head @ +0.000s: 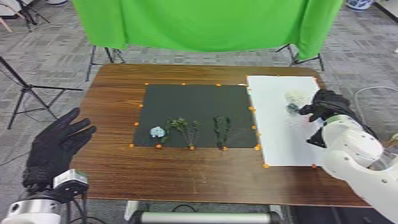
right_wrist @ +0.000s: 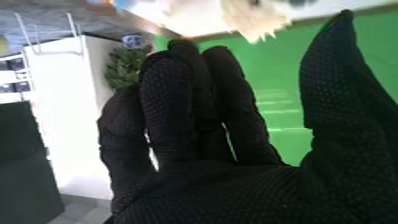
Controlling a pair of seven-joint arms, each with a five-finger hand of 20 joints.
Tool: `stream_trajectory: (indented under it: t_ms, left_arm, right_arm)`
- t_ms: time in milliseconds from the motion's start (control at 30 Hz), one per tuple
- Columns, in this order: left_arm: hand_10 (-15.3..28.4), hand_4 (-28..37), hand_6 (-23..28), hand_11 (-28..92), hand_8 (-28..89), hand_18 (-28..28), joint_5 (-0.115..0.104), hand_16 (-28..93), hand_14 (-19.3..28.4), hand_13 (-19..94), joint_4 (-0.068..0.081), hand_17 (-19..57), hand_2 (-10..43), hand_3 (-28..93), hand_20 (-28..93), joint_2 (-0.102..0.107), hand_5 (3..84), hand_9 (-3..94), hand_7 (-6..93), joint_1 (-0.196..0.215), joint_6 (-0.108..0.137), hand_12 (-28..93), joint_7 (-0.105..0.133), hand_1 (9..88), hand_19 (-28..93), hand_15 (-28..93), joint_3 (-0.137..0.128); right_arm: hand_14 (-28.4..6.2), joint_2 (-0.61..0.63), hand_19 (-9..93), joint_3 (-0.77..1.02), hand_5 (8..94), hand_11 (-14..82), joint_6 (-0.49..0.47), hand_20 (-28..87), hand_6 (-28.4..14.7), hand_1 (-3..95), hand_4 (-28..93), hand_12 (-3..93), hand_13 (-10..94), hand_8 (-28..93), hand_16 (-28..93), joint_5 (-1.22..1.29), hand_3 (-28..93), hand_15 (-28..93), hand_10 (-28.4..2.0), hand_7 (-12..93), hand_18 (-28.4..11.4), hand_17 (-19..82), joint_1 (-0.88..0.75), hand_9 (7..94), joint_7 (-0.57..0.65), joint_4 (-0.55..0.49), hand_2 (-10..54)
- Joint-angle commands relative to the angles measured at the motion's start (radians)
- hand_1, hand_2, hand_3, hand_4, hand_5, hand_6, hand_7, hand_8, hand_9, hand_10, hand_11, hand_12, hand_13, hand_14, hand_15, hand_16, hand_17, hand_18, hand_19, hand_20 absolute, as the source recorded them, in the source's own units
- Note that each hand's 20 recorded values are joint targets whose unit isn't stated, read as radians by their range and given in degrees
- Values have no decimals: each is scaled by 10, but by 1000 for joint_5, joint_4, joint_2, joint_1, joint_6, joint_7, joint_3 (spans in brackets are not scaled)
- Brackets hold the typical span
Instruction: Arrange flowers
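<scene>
Right robot hand [head: 328, 104] | pale flower [head: 294, 95] beside | green cloth [head: 209, 25] beyond

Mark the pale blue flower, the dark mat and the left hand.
Pale blue flower [head: 157, 132], head view, on its bloom.
Dark mat [head: 194, 100], head view, bare upper part.
Left hand [head: 55, 144], head view, on its palm.

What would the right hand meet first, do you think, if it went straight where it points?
Probably the pale flower on the white sheet, though the right hand's height is unclear.
</scene>
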Motion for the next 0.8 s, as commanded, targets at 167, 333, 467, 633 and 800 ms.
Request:
stream_trajectory:
  t_ms: [167, 333, 467, 633, 800]
  left_arm:
    - [203, -184, 104, 273, -95, 242, -10, -96, 270, 268, 4, -85, 54, 820, -54, -3, 387, 366, 132, 8, 10, 94, 13, 252, 598, 494, 9]
    - [203, -184, 103, 272, -95, 242, -11, -96, 269, 268, 5, -85, 54, 820, -54, 0, 387, 366, 133, 4, 10, 94, 14, 253, 598, 495, 15]
    - [203, -184, 103, 272, -96, 242, -11, -96, 269, 268, 5, -85, 54, 819, -54, -4, 386, 365, 133, 5, 13, 94, 13, 253, 599, 495, 13]
    - [203, -184, 103, 272, -96, 242, -11, -96, 270, 269, 4, -85, 54, 819, -54, -5, 386, 365, 132, 4, 11, 94, 15, 253, 599, 495, 12]
    - [203, -183, 103, 271, -96, 242, -12, -96, 270, 268, 6, -85, 55, 818, -54, -3, 387, 365, 134, 1, 11, 94, 16, 252, 599, 496, 15]
  right_arm:
    - [-135, -18, 932, -31, 516, 308, -40, 430, -80, 285, -283, 137, 576, -160, 84, 0, 913, 853, -188, 232, -241, 246, 11, 524, 8, 37, -95]
    - [-134, -26, 932, -17, 518, 304, -67, 427, -78, 288, -283, 137, 575, -159, 84, 13, 913, 853, -187, 232, -242, 246, 0, 525, 14, 47, -95]
    - [-134, -27, 932, -29, 518, 304, -69, 427, -78, 290, -283, 137, 576, -160, 83, 6, 916, 852, -188, 232, -242, 245, 2, 529, 12, 54, -95]
    - [-130, -32, 932, -59, 533, 305, -75, 421, -65, 314, -282, 136, 589, -163, 82, 3, 918, 845, -177, 241, -240, 245, 19, 558, 26, 69, -95]
    - [-116, -30, 932, -79, 554, 324, -71, 413, -49, 361, -282, 140, 616, -170, 86, 1, 917, 835, -155, 255, -241, 256, 22, 605, 39, 75, -95]
